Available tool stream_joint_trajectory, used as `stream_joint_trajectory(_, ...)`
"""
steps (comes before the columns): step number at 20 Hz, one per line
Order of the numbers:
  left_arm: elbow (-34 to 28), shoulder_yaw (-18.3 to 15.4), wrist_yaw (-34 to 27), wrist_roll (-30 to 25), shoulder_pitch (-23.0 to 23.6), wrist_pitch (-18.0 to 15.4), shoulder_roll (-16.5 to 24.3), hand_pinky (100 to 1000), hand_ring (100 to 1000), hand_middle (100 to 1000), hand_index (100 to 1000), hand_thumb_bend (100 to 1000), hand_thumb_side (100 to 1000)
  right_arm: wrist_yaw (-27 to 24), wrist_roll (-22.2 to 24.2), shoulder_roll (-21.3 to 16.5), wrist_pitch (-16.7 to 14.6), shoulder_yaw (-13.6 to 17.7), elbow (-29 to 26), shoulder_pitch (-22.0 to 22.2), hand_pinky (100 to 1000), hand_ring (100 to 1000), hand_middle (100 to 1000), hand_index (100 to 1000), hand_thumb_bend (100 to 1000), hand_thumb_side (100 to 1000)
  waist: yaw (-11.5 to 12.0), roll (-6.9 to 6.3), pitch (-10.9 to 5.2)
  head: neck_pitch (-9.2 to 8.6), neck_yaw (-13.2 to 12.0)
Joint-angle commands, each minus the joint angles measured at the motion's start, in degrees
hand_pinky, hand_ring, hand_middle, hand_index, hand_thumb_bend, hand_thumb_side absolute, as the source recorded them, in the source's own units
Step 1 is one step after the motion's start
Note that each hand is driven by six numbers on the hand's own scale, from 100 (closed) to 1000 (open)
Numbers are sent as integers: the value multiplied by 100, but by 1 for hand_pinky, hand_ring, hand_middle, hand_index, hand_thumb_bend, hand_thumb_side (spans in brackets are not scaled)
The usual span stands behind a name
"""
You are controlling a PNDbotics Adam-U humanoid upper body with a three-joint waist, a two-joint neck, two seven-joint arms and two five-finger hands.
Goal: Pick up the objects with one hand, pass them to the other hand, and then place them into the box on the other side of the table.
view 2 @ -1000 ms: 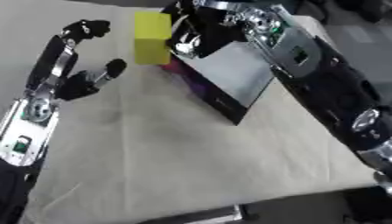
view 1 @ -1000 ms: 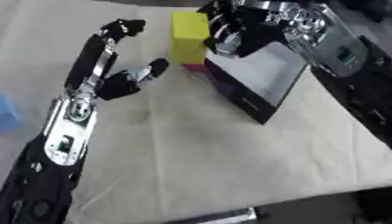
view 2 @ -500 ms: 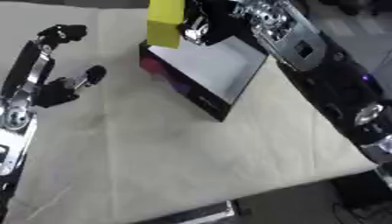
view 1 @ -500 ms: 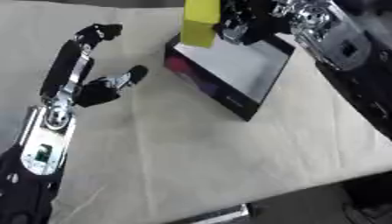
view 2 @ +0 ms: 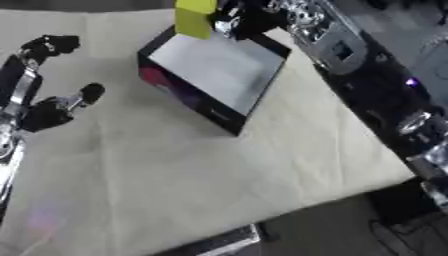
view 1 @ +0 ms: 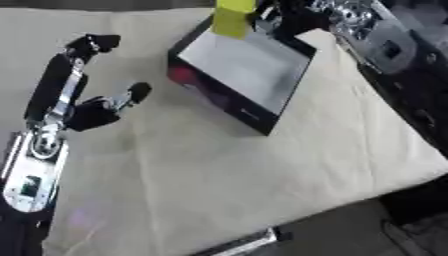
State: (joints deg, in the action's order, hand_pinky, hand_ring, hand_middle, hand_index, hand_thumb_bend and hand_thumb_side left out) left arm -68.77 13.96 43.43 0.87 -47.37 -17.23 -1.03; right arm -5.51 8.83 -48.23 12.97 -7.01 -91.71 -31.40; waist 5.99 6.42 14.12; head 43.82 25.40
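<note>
Right hand: the right hand [view 1: 289,17] sits at the top of both views, fingers curled round the yellow block [view 1: 234,17], grasping it from the block's right side.
Yellow block: held upright above the far left corner of the box [view 1: 241,75], its lower end close to the rim; whether it touches the rim cannot be told.
Box: dark walls, pale floor, lying askew on the cream cloth [view 1: 262,180] on the robot's right half of the table; nothing shows inside it.
Left hand: the left hand [view 1: 83,95] hovers over the cloth at the left, fingers stretched up and thumb out, holding nothing, well apart from the box.
Risk 1: the block hangs over the corner, not the middle, so letting go now could land it on the rim and tip it outside.
Risk 2: a cube-shaped block dropped on edge may topple and lean on a wall.
Risk 3: the hand, if it pressed down on the far wall, could shove the box along the cloth.
Count: 1 yellow block, 1 box, 2 hands, 1 cloth.
</note>
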Motion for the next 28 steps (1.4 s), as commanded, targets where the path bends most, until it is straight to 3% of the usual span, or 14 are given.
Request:
stream_joint_trajectory(1,-64,28,31,8,-76,-57,41,848,782,745,877,680,832,134,-132,-239,-38,142,153,-56,658,713,481,634,201,100,-20,-87,-168,-4,77)
stream_joint_trajectory(14,-45,45,60,58,-42,-90,46,846,781,744,877,668,830,445,-190,-185,-119,129,568,-23,663,712,480,632,223,100,-57,-140,-168,-235,272)
stream_joint_trajectory(20,-41,54,78,79,-40,-101,47,845,781,743,876,667,825,566,-119,-132,-139,89,757,4,668,718,490,642,249,100,-64,-161,-169,-261,291)
stream_joint_trajectory(24,-34,58,94,90,-39,-102,51,844,781,743,876,667,824,652,-103,-102,-172,76,795,30,685,755,554,706,299,100,-61,-162,-165,-237,269)
stream_joint_trajectory(28,-11,56,110,107,-29,-99,51,844,781,744,877,667,836,803,-34,-96,-215,74,784,45,726,837,692,853,320,100,-54,-165,-166,-195,234)
